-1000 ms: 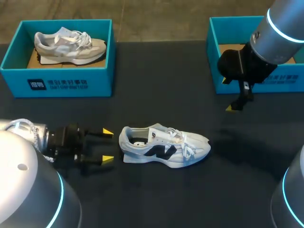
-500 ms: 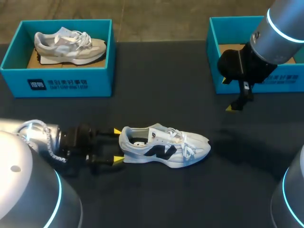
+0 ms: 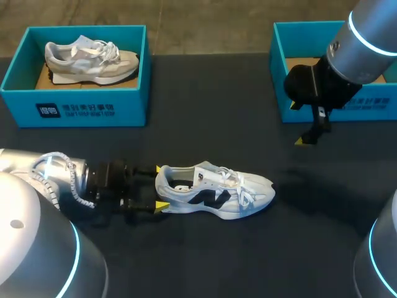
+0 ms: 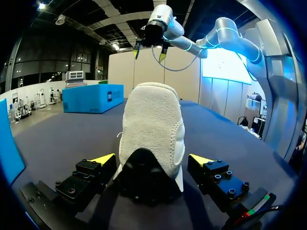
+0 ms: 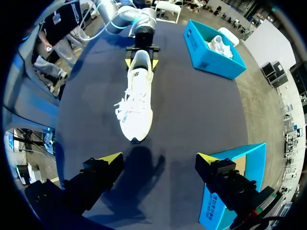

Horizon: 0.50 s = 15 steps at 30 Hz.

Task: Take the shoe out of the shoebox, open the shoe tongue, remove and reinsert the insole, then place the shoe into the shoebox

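While the left tool (image 4: 152, 159) gapes around the shoe's (image 3: 214, 189) fuzzy rounded heel, the right tool (image 5: 159, 157) hangs spread.

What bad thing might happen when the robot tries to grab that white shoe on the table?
The left gripper is open around only the heel of the white shoe. If it closes there, the soft heel might squash or slip out, and the toe could droop when lifted. The loose laces might also snag. The right gripper hangs open near the right shoebox, away from the shoe, so it cannot steady it yet.
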### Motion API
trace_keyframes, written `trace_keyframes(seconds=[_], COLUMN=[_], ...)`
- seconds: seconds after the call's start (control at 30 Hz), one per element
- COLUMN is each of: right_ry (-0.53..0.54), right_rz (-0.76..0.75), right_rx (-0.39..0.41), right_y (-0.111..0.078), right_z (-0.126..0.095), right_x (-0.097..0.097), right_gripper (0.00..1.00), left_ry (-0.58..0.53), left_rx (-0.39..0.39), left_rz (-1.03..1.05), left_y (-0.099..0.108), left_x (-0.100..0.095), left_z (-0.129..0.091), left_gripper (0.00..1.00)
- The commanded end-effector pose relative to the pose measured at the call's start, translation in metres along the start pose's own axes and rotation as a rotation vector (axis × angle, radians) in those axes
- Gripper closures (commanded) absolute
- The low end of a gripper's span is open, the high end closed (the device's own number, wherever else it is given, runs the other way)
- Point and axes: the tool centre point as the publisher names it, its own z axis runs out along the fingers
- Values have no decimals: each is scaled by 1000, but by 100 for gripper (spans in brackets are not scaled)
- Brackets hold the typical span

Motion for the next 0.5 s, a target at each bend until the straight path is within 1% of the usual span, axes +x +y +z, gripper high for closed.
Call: trace_keyframes(seconds=[0.03,0.23,0.5], right_ry=[-1,-1,-1], right_rz=[1,1,1], right_rx=[2,2,2], right_y=[1,1,1], right_z=[2,2,2], right_x=[0,0,0], right_gripper=[0,0,0], left_ry=[0,10,5], left_rx=[7,37,21], left_rz=[-9,-28,-30], left_y=[1,1,4], left_x=[0,0,0], left_z=[6,16,26], left_gripper=[0,0,0])
